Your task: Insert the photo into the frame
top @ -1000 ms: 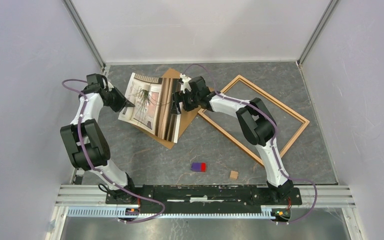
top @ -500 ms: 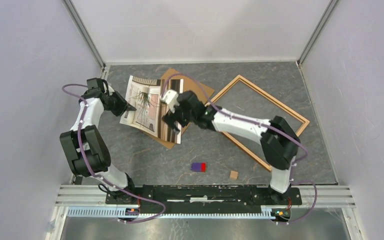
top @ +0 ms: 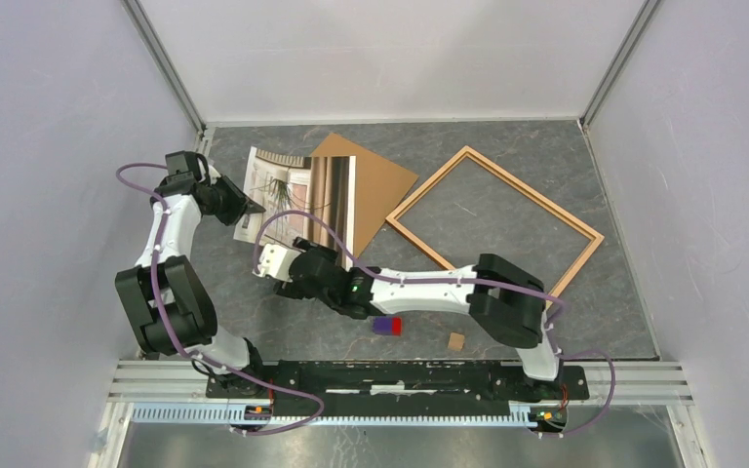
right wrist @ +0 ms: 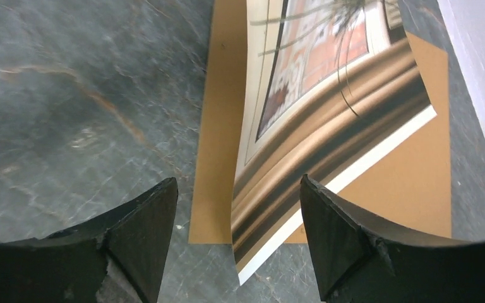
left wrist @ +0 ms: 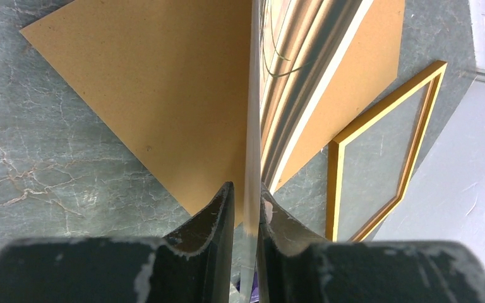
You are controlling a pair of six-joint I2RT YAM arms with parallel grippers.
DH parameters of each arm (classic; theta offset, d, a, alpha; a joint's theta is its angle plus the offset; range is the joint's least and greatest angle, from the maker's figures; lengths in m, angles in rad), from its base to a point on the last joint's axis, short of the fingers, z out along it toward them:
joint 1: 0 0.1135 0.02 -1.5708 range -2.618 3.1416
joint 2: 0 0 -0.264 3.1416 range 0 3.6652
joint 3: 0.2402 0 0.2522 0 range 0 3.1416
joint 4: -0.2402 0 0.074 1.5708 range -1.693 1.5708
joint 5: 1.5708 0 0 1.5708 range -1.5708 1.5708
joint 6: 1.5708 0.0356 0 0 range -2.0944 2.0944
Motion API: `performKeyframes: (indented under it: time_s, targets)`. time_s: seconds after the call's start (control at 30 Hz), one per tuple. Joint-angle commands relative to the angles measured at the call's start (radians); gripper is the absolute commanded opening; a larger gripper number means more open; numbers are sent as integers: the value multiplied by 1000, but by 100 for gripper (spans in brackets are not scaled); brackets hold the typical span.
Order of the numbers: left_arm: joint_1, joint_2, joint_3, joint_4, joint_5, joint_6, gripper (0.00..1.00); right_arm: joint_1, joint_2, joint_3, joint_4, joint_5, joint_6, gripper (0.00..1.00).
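Note:
The photo [top: 302,200], a window print with brown curtains, lies partly over a brown board, its left side lifted. My left gripper [top: 252,207] is shut on that left edge. In the left wrist view the sheet [left wrist: 251,126] runs edge-on between the fingers [left wrist: 246,186]. My right gripper [top: 283,273] hovers low near the photo's near edge, open and holding nothing. In its wrist view the photo's curled corner [right wrist: 328,126] shows beyond the gripper [right wrist: 238,178]. The frame [top: 429,182] of light wood lies flat to the right, with bare table inside it, and shows at the right in the left wrist view [left wrist: 332,189].
A plain brown backing board [top: 380,180] lies under the photo and reaches toward the frame's left corner. A blue and red block [top: 387,325] and a small wooden cube [top: 456,340] sit near the front. Enclosure walls close in the table on three sides.
My right arm has swung away from the photo's right edge, toward the front left, and its jaws have narrowed a little. The photo's right side now lies flatter. The left arm has hardly moved.

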Motion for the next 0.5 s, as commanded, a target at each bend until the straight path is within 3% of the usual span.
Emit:
performKeyframes:
  time_s: [0.0, 0.13, 0.33, 0.47]
  targets:
    - [1, -47, -4, -7, 32, -30, 25, 14, 66, 62, 57, 194, -10, 75]
    - [1, -56, 3, -12, 36, -29, 25, 33, 103, 63, 91, 354, -28, 73]
    - [1, -63, 6, -13, 38, -36, 25, 33, 146, 61, 109, 397, -36, 72]
    - [1, -82, 2, -14, 18, -42, 25, 35, 177, 90, 106, 426, -25, 60]
